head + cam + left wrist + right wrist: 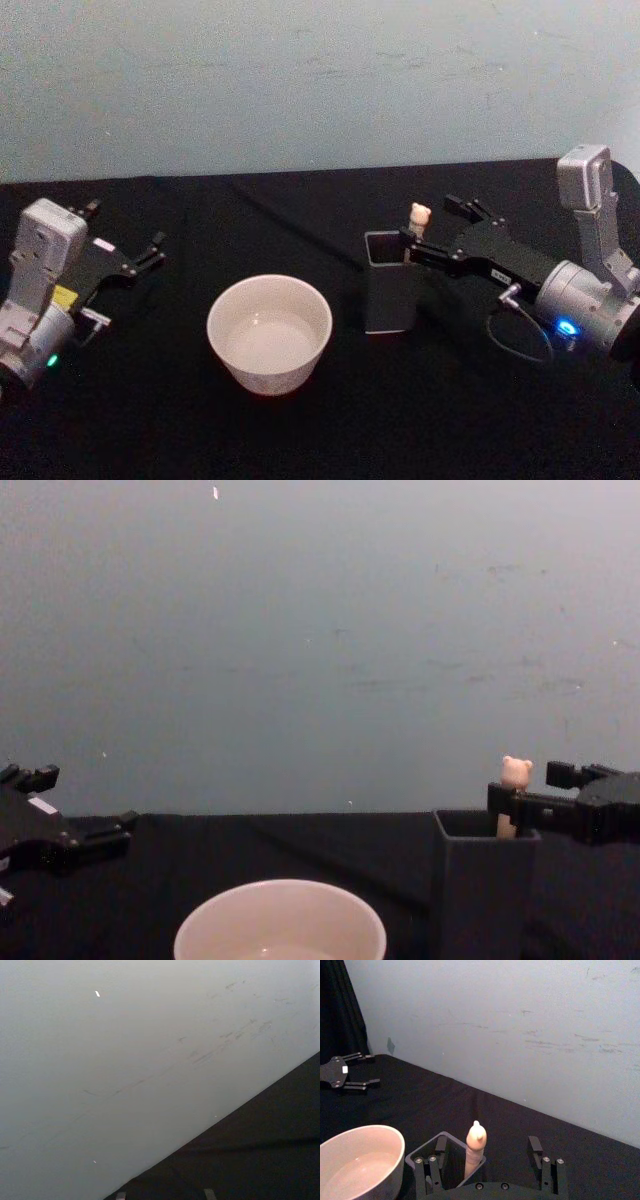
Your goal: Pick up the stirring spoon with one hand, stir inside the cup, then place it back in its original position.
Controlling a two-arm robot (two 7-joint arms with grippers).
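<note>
The stirring spoon (419, 216) stands upright in a dark grey square holder (388, 282), its bear head (516, 772) poking above the rim. My right gripper (432, 228) is open at the holder's top. The peach handle (475, 1146) sits between its fingers (547, 1167), with a gap on each side. The spoon's bowl is hidden inside the holder. The cream-white cup (270, 333) stands left of the holder, apart from it. My left gripper (125, 230) hangs open at the far left, holding nothing.
A black cloth (320, 430) covers the table, and a pale wall (320, 80) rises close behind it. The holder (485, 880) and the cup (280, 925) stand side by side near the front. Open cloth lies between the left gripper (65, 815) and the cup.
</note>
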